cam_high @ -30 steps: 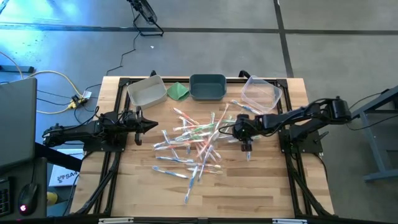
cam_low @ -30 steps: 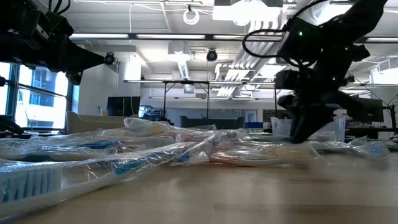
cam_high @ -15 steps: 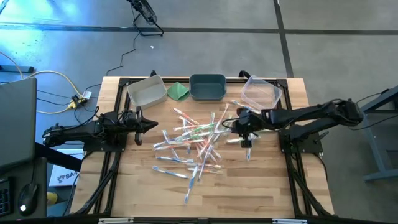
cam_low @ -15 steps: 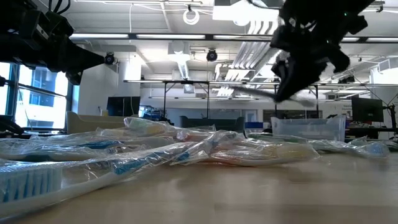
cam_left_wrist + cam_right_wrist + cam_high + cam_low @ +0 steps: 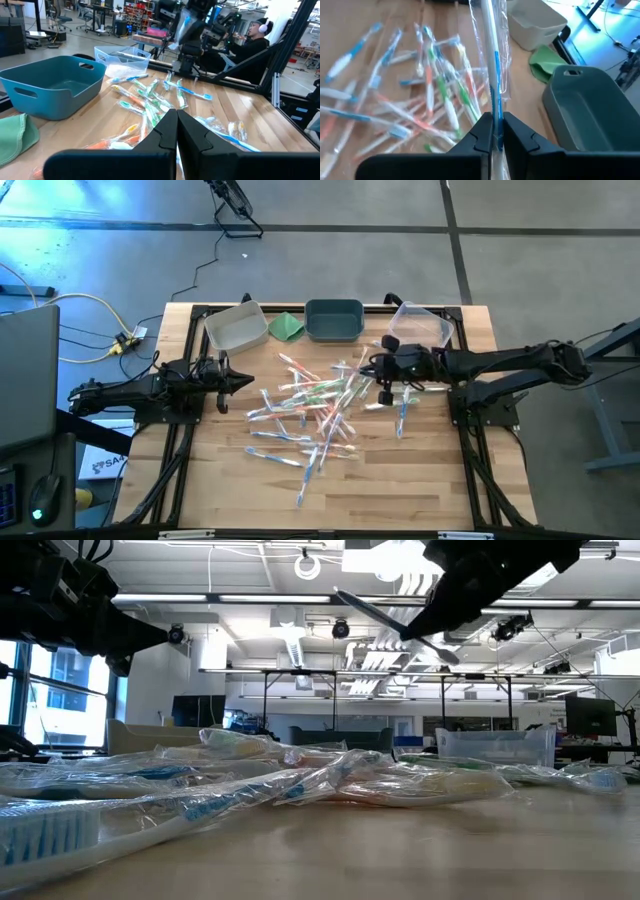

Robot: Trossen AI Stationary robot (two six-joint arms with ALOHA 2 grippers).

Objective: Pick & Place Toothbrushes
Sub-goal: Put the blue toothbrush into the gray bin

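Since a sec ago the right gripper has lifted off the table and swung back toward the bins, now over the pile's far-right edge, near the clear bin. Its fingers are clamped on one wrapped toothbrush w/ a blue stripe, pinched near its middle; the brush sticks out on both sides of the fingers. In the low view it shows as a thin stick held tilted, high above the table.

Rest of the toothbrushes lie scattered mid-table in clear wrappers, blue, green and orange bits mixed, just below and to the left of the right gripper. One blue brush lies apart on the wood, right of the pile.

Left gripper waits at the pile's left edge, jaws closed, empty, its fingers pressed together.

Along the far edge: white bin, green cloth, teal bin.
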